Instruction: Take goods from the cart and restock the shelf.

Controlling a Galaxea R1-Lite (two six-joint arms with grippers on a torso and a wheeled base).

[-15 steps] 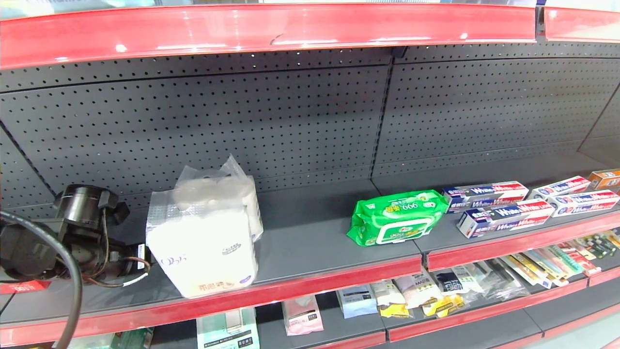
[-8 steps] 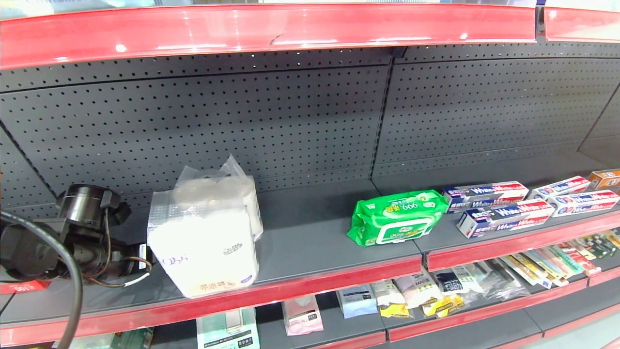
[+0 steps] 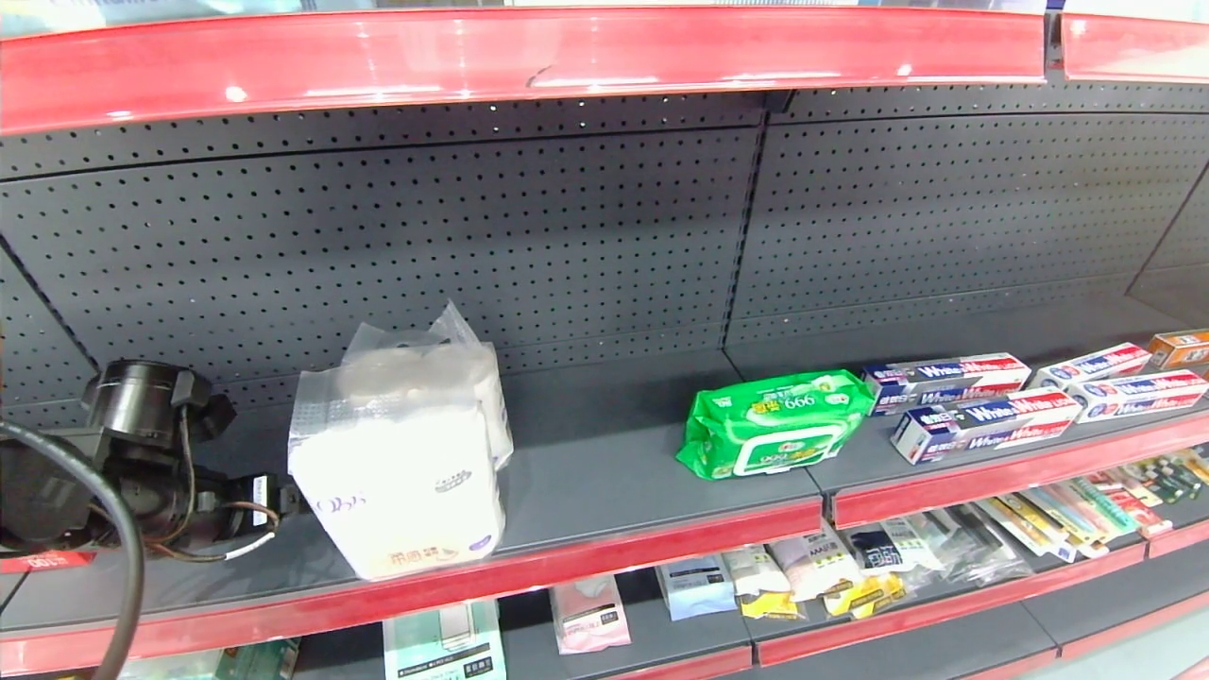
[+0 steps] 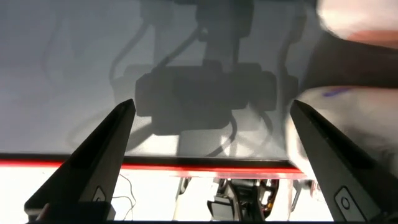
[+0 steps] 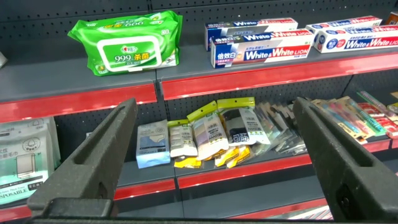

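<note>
Lining shelf: two tissue packs, one wipes pack, four toothpaste boxes.

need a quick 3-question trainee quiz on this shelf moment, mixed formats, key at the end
1. True or false: the green wipes pack lies on the same tier of the shelf as the toothpaste boxes.
2. Which item stands nearest the left gripper? A) green wipes pack B) toilet roll pack C) toothpaste boxes
3. Fill in: the right gripper holds nothing, and its jaws are ____.
Key: 1 true; 2 B; 3 open.
</note>
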